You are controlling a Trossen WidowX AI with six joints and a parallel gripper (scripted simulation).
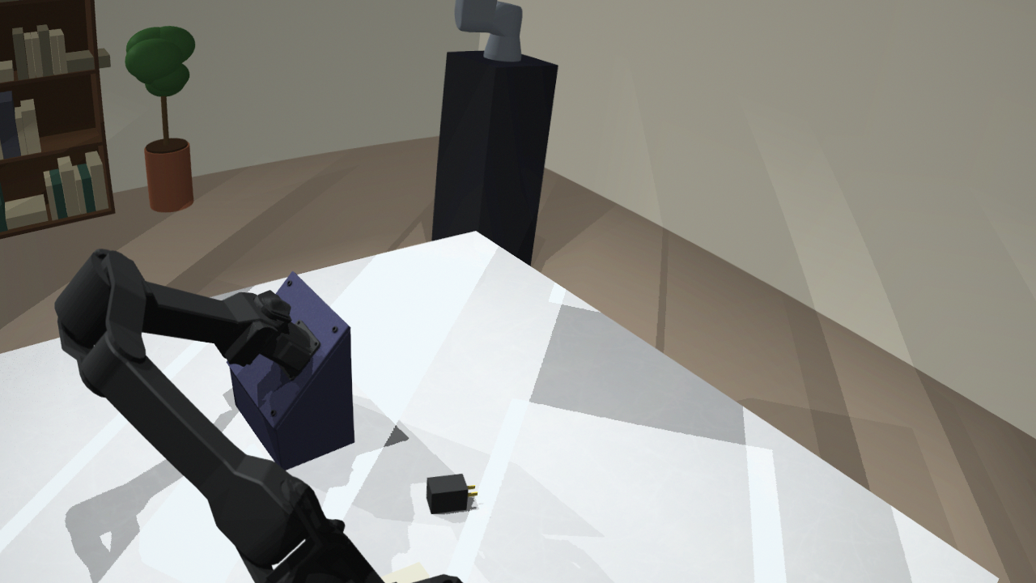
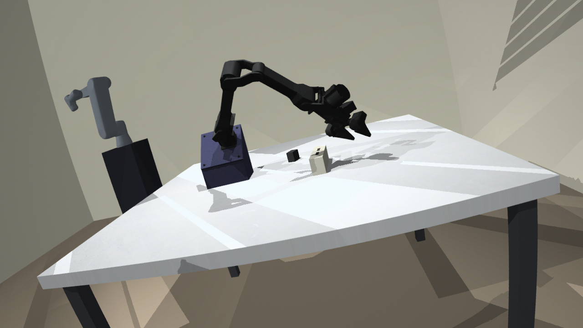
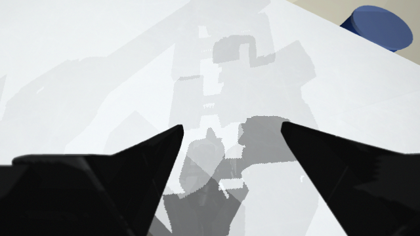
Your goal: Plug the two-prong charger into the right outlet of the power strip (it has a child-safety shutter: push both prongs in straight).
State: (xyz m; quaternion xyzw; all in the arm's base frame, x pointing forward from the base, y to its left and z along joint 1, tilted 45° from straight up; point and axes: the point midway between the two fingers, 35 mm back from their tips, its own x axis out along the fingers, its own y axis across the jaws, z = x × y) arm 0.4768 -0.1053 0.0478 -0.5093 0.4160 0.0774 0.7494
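The black two-prong charger [image 1: 447, 494] [image 2: 292, 156] lies on the table, its gold prongs pointing right in the top view. The cream power strip [image 2: 319, 162] stands on the table in the exterior view, with dark outlet marks on its top; only a pale corner [image 1: 411, 572] shows at the bottom edge of the top view. My gripper [image 2: 361, 137] [image 3: 230, 127] is open with nothing between its fingers. It hangs above the table, beyond the power strip and to its right in the exterior view. The wrist view shows neither charger nor strip. In the top view the fingertips are out of frame.
The arm's dark blue base block [image 1: 316, 416] [image 2: 228, 175] stands on the white table [image 1: 448, 290] [image 2: 301, 212]. My forearm crosses the lower left of the top view. A blue round object [image 3: 382, 27] shows past the table edge. A grey arm on a black pedestal [image 1: 492, 159] [image 2: 132, 175] stands beyond the table.
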